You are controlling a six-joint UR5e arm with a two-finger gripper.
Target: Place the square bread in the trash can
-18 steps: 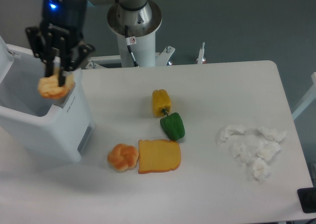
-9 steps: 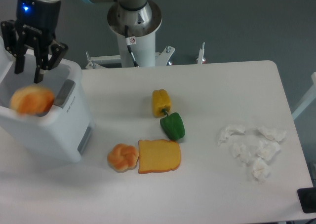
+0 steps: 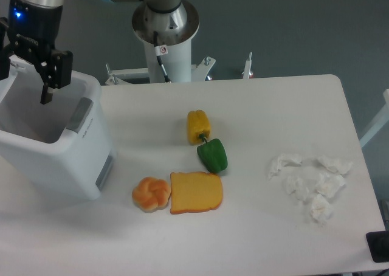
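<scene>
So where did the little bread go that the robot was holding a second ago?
The hand let go of it above the trash can. It fell in and can no longer be seen. The hand, now open and empty, shifted left over the bin. The peppers, the bun, the flat slice and the crumpled tissues stayed put.
</scene>
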